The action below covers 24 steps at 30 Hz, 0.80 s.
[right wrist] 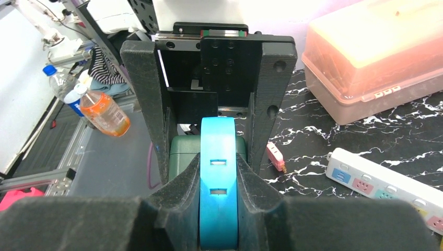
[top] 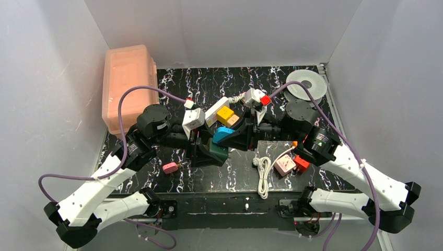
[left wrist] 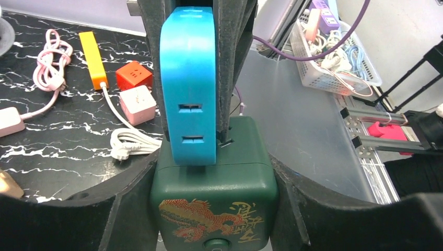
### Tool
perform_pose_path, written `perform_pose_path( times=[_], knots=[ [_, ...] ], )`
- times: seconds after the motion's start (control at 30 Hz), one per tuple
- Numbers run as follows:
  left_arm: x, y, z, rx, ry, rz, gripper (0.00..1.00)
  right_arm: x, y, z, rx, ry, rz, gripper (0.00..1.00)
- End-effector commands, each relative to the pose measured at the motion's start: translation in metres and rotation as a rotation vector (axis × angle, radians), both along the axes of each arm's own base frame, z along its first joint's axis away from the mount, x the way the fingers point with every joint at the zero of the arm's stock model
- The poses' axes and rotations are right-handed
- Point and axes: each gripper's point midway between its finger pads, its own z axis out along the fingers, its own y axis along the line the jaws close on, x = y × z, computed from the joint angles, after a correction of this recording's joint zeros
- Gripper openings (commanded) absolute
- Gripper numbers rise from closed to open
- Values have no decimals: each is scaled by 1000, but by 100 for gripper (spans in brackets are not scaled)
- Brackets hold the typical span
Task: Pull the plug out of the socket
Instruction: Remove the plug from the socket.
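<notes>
Far left, a pink lidded box (top: 128, 86) sits at the table edge. A small pink plug (top: 170, 167) lies loose in front of your left arm.

Your left gripper (left wrist: 214, 209) is closed part-way onto the socket, a green cube (left wrist: 214, 178) with a dragon print, one finger on each side.

A blue plug (left wrist: 188, 78) stands with its end against the cube's top face. Whether its pins are seated is hidden.

Your right gripper (right wrist: 218, 209) is clamped narrowly on the blue plug's flat sides.

A long white strip lies on the table just behind both grippers, with a yellow block (top: 225, 114) beside it. Neither gripper touches it.

Further right lie a coiled white cord (top: 264, 175), a pink cube (top: 284, 165) and a red cube (top: 301, 163). A grey disc (top: 306, 83) sits in the far right corner.
</notes>
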Motion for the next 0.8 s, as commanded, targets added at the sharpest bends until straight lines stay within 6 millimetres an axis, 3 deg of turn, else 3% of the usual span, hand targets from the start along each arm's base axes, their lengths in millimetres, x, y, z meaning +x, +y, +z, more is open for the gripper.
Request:
perform_pose_path(
  times=[0.0,0.07,0.2,0.47,0.77],
  knots=[
    [20,-2,-4,10,-44,100,7,0,3,28,110,-81,-14,1],
    [22,-1,-7,20,-57,112,0,2,2,27,104,-90,-29,1],
    [13,2,-14,26,-77,60,0,4,-7,26,91,-119,-67,1],
    [11,3,-21,40,-80,44,0,5,-20,44,141,-184,-113,1],
    [5,8,-48,95,-31,36,0,7,-32,61,168,-221,-159,1]
  ],
)
